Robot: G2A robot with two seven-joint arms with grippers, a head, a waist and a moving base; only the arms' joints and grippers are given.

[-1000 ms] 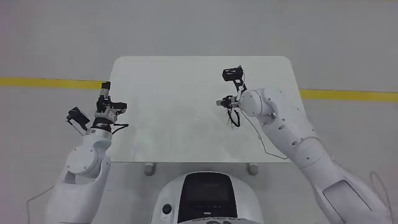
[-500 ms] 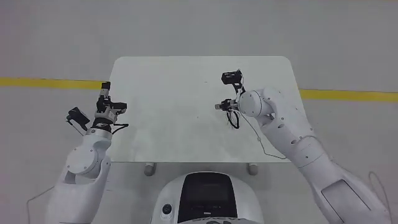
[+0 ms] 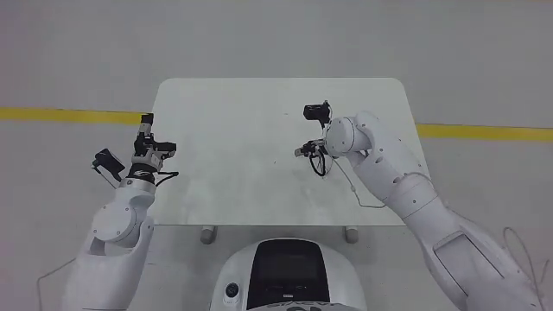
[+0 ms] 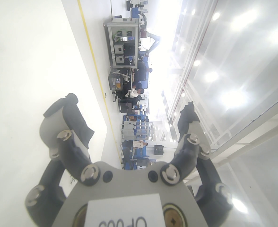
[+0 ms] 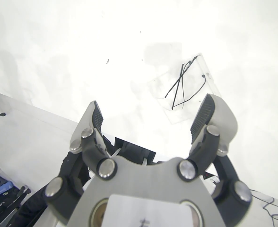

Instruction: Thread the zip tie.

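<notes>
Right hand (image 5: 150, 102), spread, pointing at crossed zip ties (image 5: 179, 81) on a clear sheet (image 5: 158, 86) on the worktop (image 5: 58, 36); best pinch one tie away from the crossing; left hand (image 4: 129, 102) also spread

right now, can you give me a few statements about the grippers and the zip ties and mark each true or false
1. The right gripper is open with nothing in it. True.
2. The left gripper holds a zip tie. False: it is open and empty.
3. The zip ties lie on a clear sheet on the table. True.
4. The zip ties are white. False: they are black.
</notes>
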